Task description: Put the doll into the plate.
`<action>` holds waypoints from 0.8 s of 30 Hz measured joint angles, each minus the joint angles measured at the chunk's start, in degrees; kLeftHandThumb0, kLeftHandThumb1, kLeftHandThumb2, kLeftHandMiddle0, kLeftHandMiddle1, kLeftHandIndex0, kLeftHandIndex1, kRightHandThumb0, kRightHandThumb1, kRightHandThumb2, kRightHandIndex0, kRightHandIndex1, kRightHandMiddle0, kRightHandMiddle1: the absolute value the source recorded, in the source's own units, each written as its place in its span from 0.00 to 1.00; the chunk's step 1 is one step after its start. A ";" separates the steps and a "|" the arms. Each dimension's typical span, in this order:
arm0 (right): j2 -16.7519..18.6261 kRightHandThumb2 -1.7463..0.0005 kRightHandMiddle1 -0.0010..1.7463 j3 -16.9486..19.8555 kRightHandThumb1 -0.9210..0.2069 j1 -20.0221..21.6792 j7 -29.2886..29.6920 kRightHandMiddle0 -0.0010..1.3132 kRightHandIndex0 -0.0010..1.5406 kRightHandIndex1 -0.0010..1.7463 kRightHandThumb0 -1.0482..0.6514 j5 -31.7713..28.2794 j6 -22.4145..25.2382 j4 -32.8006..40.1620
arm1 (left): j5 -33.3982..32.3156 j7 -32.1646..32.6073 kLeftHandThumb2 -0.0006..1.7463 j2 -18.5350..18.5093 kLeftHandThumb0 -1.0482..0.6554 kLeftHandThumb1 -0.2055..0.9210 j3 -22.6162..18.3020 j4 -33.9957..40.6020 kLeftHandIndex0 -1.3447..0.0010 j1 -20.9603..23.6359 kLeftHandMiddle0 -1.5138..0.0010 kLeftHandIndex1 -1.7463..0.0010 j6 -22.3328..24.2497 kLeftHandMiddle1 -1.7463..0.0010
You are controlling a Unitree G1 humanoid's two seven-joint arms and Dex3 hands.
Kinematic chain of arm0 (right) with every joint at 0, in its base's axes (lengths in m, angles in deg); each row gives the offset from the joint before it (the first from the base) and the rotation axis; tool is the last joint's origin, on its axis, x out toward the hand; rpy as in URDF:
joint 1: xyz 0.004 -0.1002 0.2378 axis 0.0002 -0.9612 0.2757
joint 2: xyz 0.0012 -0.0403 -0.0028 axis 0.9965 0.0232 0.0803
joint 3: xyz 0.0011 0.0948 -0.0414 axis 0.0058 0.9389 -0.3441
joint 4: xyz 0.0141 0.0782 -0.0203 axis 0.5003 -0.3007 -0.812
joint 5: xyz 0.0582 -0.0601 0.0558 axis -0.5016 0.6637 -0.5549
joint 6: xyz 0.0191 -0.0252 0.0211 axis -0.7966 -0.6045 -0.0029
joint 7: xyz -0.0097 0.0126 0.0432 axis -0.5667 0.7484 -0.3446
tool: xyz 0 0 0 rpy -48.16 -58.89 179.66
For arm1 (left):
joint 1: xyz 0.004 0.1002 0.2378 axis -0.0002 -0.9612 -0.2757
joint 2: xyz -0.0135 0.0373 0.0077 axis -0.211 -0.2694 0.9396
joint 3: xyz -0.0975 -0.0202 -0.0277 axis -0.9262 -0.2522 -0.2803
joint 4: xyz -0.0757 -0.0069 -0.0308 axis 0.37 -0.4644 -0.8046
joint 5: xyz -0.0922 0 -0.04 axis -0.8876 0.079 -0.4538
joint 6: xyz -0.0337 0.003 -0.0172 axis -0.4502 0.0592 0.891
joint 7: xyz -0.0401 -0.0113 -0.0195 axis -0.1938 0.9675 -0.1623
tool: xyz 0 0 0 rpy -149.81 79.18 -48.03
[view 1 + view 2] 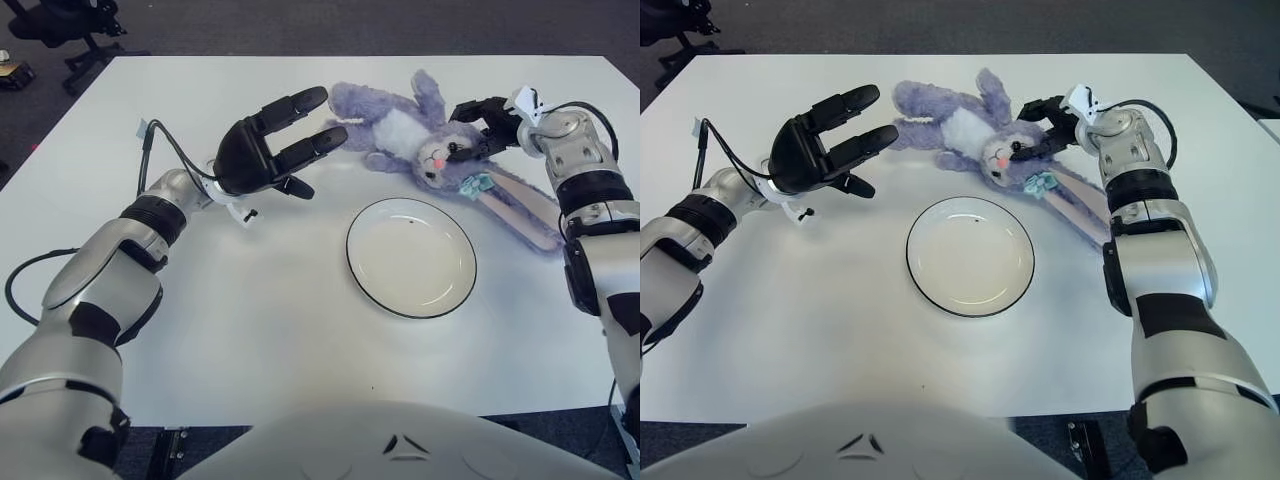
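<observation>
left eye view: right hand (478,125) sits at the head of the doll (420,140), dark fingers (470,108) curled over the top and far side of the head. contact with the plush looks plain, but whether the fingers actually pinch it or only press against it cannot be told; the fingertips sink into the fur and the thumb side is hidden behind the head.

left hand (265,150) shows just left of the doll's legs, palm turned toward the doll, fingers spread wide and holding nothing. its upper fingertip is near the doll's far foot, the lower one close to the near foot; touching or a small gap cannot be made out. a thin black cable (160,140) loops off the left wrist above the table (250,320).

doll lies on the white table behind the plate (411,257), body stretched left to right, purple with a white belly, face toward the camera, pink nose visible. one long ear (520,205) trails toward the right, past the plate's rim, with a small teal bow (474,186) at its base. doll is fully outside the plate; the plate holds nothing.

an office chair base (60,30) shows at the top left corner, cut off by the frame edge.
</observation>
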 measured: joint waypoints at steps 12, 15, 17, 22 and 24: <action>-0.46 0.96 0.57 -2.11 0.07 -1.00 6.82 0.29 0.29 0.86 0.32 4.40 -3.00 0.85 | 0.00 0.00 0.13 0.00 0.29 1.00 0.01 -0.12 0.65 -0.02 0.60 0.99 -0.33 0.98; -0.61 0.98 0.50 -2.45 0.07 -1.38 8.12 0.27 0.27 0.78 0.30 5.16 -2.70 1.41 | 0.00 0.00 0.13 -0.01 0.29 1.00 0.01 -0.17 0.65 -0.02 0.60 0.99 -0.45 0.98; -0.72 0.99 0.43 -2.78 0.07 -1.60 9.14 0.27 0.27 0.57 0.29 6.18 -2.68 1.76 | 0.00 0.00 0.13 -0.01 0.29 1.00 0.01 -0.18 0.65 -0.02 0.60 0.99 -0.49 0.98; -1.01 1.00 0.31 -3.30 0.06 -1.89 10.80 0.28 0.30 0.26 0.27 7.85 -2.74 2.56 | 0.00 0.00 0.13 -0.01 0.29 1.00 0.01 -0.19 0.65 -0.02 0.60 0.99 -0.54 0.97; -1.17 1.00 0.26 -3.47 0.06 -1.98 10.96 0.29 0.33 0.14 0.27 8.34 -2.92 2.84 | 0.00 0.00 0.13 -0.01 0.29 1.00 0.02 -0.19 0.65 -0.03 0.59 0.99 -0.54 0.97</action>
